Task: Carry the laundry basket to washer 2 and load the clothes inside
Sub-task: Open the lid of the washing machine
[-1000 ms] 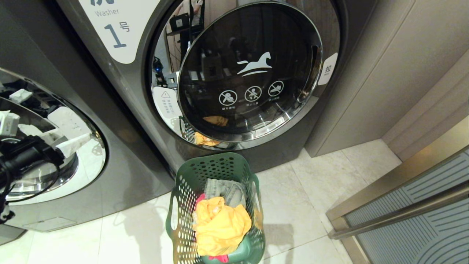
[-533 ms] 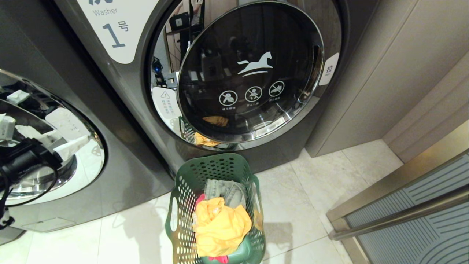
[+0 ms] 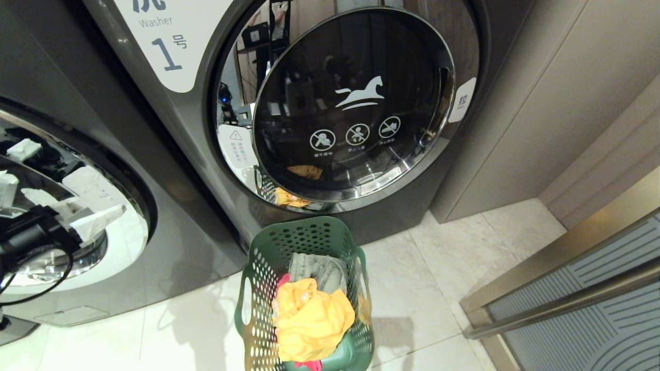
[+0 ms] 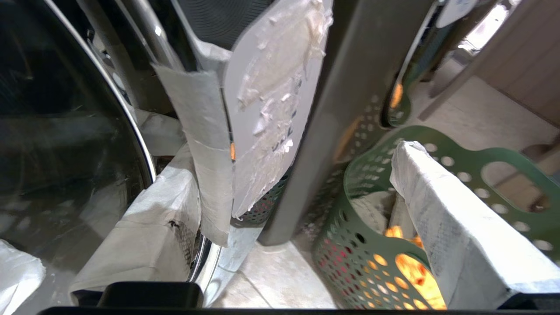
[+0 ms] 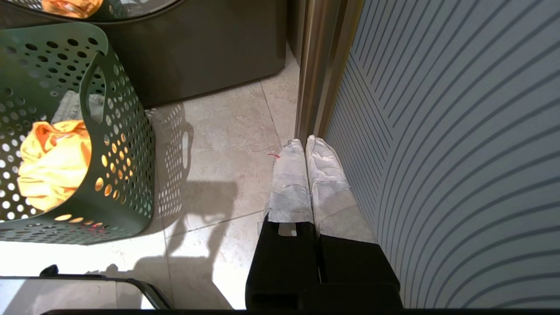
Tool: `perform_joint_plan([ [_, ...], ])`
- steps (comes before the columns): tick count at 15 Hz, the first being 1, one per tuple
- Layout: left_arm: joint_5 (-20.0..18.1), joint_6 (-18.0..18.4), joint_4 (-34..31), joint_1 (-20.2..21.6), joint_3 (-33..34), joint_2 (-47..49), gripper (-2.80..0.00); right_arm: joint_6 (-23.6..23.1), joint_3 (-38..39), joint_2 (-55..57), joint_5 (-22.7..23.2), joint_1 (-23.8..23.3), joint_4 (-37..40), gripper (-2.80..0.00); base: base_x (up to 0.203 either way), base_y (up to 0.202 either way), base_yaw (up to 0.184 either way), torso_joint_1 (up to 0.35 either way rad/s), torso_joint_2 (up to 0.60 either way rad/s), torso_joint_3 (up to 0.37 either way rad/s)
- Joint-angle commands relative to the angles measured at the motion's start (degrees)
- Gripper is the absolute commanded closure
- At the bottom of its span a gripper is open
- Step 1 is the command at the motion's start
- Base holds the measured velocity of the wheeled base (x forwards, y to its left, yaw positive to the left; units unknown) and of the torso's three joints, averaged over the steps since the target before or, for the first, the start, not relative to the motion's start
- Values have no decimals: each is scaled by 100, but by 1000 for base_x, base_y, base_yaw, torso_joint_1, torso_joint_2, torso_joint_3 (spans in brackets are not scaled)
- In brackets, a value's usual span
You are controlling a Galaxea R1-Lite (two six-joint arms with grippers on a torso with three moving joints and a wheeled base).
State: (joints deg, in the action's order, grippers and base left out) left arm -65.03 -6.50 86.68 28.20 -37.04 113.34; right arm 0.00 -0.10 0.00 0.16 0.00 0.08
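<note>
Dark green perforated plastic laundry basket (image 3: 304, 293) on tile floor, in front of closed grey washer labelled 1 (image 3: 356, 108), clothes inside. Left gripper (image 4: 302, 210) spread wide, empty, beside neighbouring washer door (image 3: 67, 206). Right gripper (image 5: 306, 175) pinched closed, parked. Risk: loading wrong machine; fingers striking glass.

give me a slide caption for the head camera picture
Green laundry basket of clothes on the floor before closed washer 1.

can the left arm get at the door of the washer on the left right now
Probably yes. The left gripper is open right at that washer's door, its chrome rim beside one wrapped finger, with nothing between them. The laundry basket stands clear to the side.
</note>
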Motion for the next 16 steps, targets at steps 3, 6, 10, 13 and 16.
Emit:
perform_joint_plan([
  [3, 52, 0, 98, 126, 21, 11, -280, 0, 1, 9, 2, 0, 1, 0, 0, 0, 0, 0, 0, 0],
  [6, 52, -4, 98, 570, 10, 21, -280, 0, 1, 9, 2, 0, 1, 0, 0, 0, 0, 0, 0, 0],
  [10, 45, 0, 98, 1268, 21, -84, -280, 0, 1, 9, 2, 0, 1, 0, 0, 0, 0, 0, 0, 0],
  [13, -57, -10, 93, 1629, 35, -292, -280, 0, 1, 9, 2, 0, 1, 0, 0, 0, 0, 0, 0, 0],
  [16, -549, -31, 81, 2091, 380, -752, -280, 0, 1, 9, 2, 0, 1, 0, 0, 0, 0, 0, 0, 0],
])
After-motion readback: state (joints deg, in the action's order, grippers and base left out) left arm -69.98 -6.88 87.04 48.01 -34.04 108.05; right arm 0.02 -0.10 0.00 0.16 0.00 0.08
